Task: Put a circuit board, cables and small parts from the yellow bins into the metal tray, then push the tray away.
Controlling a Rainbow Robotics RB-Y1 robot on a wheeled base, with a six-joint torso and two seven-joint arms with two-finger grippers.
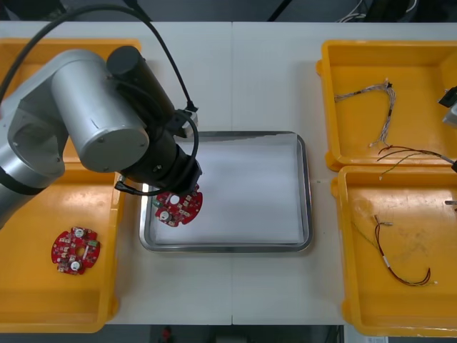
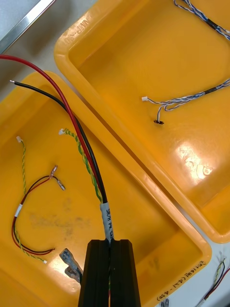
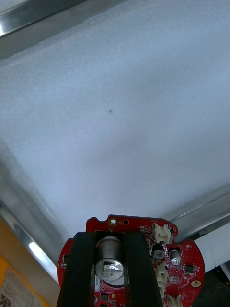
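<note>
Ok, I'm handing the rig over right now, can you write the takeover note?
Left gripper: shut on a red circuit board, over the near left corner of the metal tray, not released.
Right gripper: shut on a red, black and yellow cable, above the near right yellow bin.
Done: board and cable picked up.
Left: release board, bring cable, small metal parts, push tray away.

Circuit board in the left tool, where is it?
Front view: the round red circuit board is in the left tool, over the metal tray's near left corner.
</note>
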